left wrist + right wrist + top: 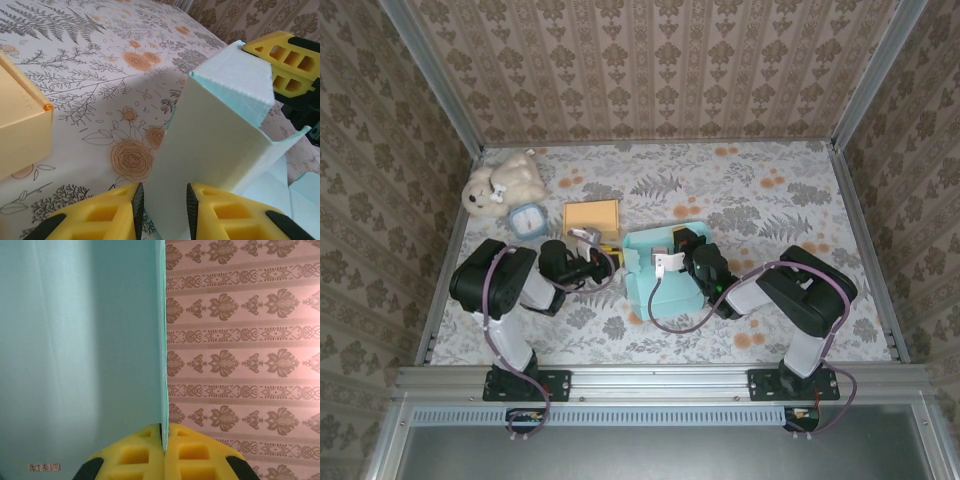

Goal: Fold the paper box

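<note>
Teal box on the table, just toward 6 o'clock of centre, partly folded, walls raised. Right claw at its 12 o'clock edge, arm reaching in from 4 o'clock. In the right wrist view, right claw pressed together on the thin edge of an upright wall of the box.

Left claw at the 9 o'clock side of the box. In the left wrist view, left claw in front of a pale wall of the box, pads slightly spread. Cannot tell whether pressing that wall or just clear of it. Yellow fingers of the right claw at 1 o'clock there, by the wall's top corner.

Yellow box at 10 o'clock of the teal one, apart from it. Plush and blue disc farther out toward 10 o'clock, near the table's left edge.
</note>
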Controlling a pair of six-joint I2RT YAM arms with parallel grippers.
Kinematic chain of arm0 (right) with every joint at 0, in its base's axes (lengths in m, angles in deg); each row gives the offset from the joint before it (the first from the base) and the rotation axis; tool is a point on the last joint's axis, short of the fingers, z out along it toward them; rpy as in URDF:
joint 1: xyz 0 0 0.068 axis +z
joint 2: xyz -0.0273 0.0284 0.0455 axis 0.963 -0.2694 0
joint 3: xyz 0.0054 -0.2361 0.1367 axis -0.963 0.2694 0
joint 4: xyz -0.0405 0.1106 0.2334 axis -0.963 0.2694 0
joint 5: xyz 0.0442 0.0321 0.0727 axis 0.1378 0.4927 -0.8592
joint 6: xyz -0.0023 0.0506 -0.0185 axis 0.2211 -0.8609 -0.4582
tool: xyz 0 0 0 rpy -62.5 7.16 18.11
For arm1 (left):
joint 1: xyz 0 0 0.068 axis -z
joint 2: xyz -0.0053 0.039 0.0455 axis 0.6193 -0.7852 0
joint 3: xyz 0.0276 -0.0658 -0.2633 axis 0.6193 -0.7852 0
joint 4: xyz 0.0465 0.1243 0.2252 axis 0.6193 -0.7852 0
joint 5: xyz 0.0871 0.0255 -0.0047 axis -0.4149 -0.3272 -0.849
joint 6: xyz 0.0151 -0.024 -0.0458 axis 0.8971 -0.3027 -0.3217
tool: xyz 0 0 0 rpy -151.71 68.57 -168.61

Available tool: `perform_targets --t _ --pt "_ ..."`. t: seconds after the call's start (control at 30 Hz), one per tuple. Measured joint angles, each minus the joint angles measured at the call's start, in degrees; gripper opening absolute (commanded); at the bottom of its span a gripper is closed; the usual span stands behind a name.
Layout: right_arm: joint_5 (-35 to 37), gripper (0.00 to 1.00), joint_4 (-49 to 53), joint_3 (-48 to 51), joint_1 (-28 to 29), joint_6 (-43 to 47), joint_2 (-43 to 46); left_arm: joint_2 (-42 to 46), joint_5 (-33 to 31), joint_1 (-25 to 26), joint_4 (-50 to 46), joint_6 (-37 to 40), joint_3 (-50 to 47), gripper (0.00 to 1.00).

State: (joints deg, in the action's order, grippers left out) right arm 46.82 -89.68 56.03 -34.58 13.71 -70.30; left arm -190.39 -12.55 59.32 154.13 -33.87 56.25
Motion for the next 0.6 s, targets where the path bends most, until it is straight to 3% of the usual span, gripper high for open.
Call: perform_targets --t 0.3,0.6 --pt "0.0 0.0 0.04 0.0 -0.15 -0.28 0.0 4.15 -4.37 4.04 0.17 0.0 -3.28 0.32" --pt "0.0 0.0 0.09 0.0 -0.2 -1.01 0.07 5.86 -8.5 4.68 0.17 0.0 -5.05 0.32"
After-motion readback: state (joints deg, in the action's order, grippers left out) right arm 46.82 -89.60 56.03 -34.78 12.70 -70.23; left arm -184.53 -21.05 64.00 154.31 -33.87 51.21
